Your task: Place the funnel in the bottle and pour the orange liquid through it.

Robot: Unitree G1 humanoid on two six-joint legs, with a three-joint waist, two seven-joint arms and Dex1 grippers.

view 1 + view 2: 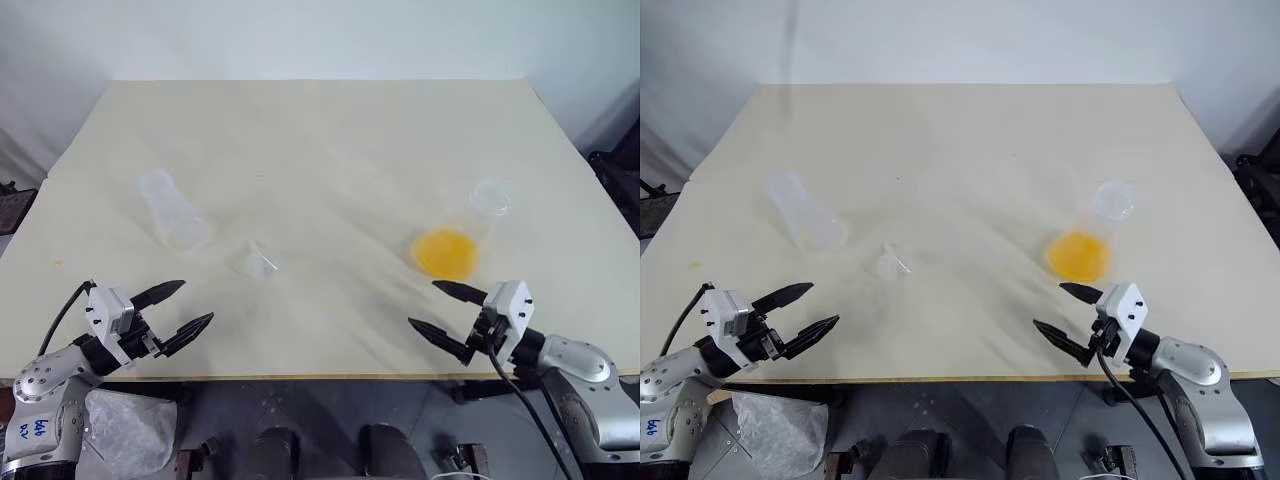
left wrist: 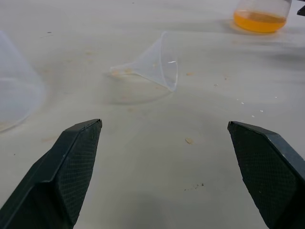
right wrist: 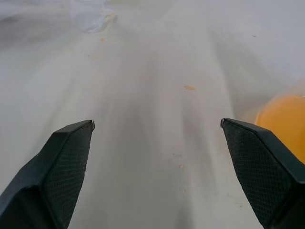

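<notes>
One funnel (image 1: 256,262) is seen lying on its side near the middle of the desk (image 1: 330,130), apart from everything else. One bottle (image 1: 172,211) stands to its left, and one flask (image 1: 462,238) holding the orange liquid (image 1: 446,253) stands well to its right. Both the left gripper (image 1: 183,307) and the right gripper (image 1: 438,308) are held with fingers spread wide and empty near the desk's front edge. The funnel would best be pinched lightly at its cone by the left fingers, the stem being kept free for the bottle's mouth.
</notes>
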